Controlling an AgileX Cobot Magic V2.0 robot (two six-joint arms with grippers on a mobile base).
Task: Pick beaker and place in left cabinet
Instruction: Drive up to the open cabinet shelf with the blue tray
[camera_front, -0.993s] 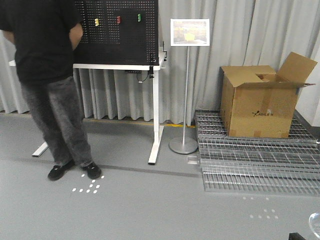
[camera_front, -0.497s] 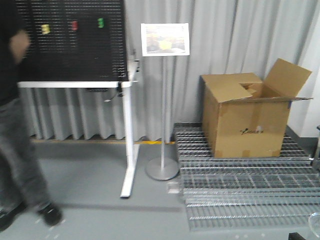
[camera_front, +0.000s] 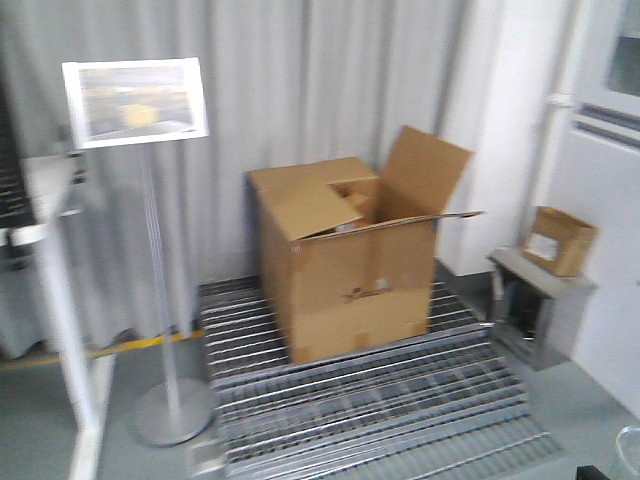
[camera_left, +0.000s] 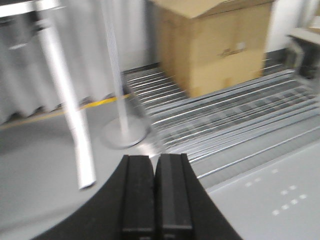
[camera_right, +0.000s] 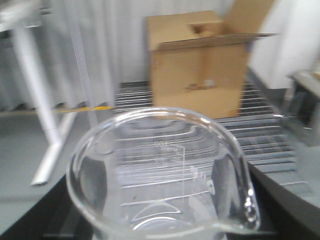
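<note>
The beaker (camera_right: 165, 175) is clear glass with white graduation marks and a pouring lip. It fills the lower part of the right wrist view, held between the dark fingers (camera_right: 287, 210) of my right gripper (camera_right: 160, 215), which is shut on it. Its rim also shows at the bottom right corner of the front view (camera_front: 632, 450). My left gripper (camera_left: 155, 165) is shut and empty, held above the grey floor. The left cabinet is out of view.
An open cardboard box (camera_front: 345, 260) stands on stacked metal grates (camera_front: 370, 400). A sign stand (camera_front: 150, 260) and a white table leg (camera_front: 70, 330) are to the left. A small grey stand (camera_front: 540, 310) with a small carton sits by the white wall at right.
The whole view has swung to the right: the person has left the frame, only the edge of the pegboard table still shows at the left, and the box has shifted left. The beaker stays at the bottom right corner.
</note>
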